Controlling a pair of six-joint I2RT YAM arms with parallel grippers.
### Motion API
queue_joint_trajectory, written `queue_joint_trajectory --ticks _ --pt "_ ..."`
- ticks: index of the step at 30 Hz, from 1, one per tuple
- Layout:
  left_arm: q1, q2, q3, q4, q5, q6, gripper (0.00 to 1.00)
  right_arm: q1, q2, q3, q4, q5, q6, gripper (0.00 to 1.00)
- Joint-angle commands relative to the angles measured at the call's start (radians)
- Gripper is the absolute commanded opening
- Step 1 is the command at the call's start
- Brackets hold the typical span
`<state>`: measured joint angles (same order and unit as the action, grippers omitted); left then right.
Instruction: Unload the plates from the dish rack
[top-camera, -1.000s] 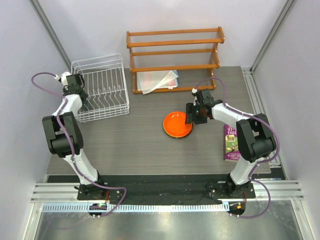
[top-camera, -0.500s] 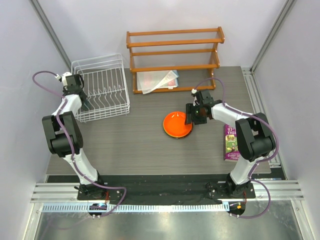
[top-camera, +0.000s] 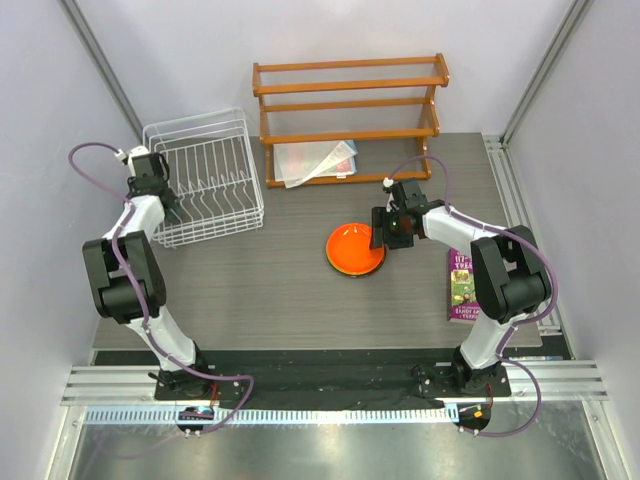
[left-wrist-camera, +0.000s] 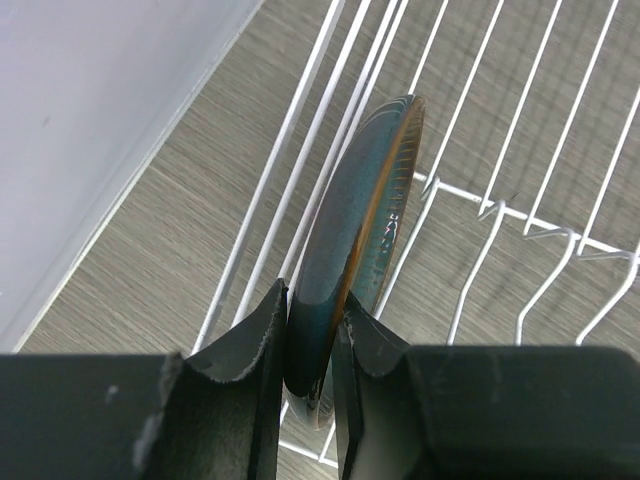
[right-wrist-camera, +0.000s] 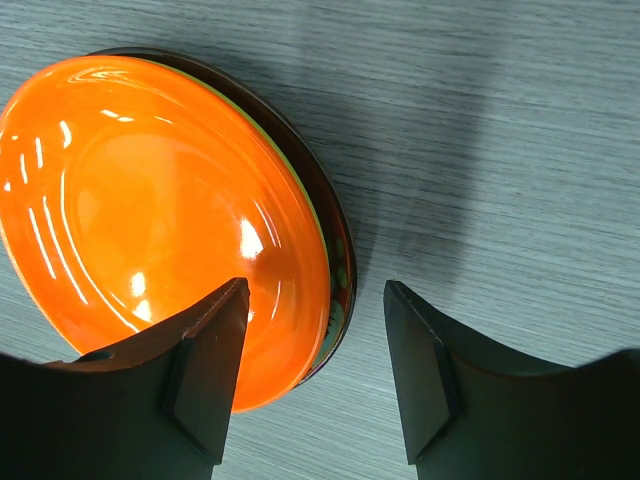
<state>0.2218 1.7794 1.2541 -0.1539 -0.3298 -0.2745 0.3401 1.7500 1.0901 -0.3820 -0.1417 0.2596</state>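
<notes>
The white wire dish rack (top-camera: 208, 178) stands at the back left. My left gripper (top-camera: 160, 192) is at its left end, shut on the rim of the dark teal plate (left-wrist-camera: 355, 215), which stands on edge among the rack's wires (left-wrist-camera: 520, 240). The orange plate (top-camera: 355, 248) lies on top of a stack in the middle of the table. In the right wrist view the orange plate (right-wrist-camera: 150, 215) covers a thin lime green edge and the dark red floral plate (right-wrist-camera: 340, 270). My right gripper (right-wrist-camera: 312, 335) is open, its jaws astride the stack's right rim.
An orange wooden three-tier shelf (top-camera: 348, 105) stands at the back, with a clear plastic sleeve (top-camera: 312, 162) at its foot. A book (top-camera: 464, 285) lies by the right arm. The left wall runs close beside the rack.
The rack has shifted slightly to the right and forward with my left gripper at its left end. The right arm has not moved.
</notes>
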Motion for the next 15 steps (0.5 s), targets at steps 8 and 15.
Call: queue_joint_trajectory --ticks 8,15 --pt "-0.006 -0.149 0.042 0.067 -0.025 0.021 0.0 0.002 -0.023 0.004 0.026 -0.016 -0.017 0.62" --pt "-0.004 -0.244 0.05 0.025 -0.017 0.015 0.0 0.002 -0.033 0.001 0.028 -0.018 -0.017 0.62"
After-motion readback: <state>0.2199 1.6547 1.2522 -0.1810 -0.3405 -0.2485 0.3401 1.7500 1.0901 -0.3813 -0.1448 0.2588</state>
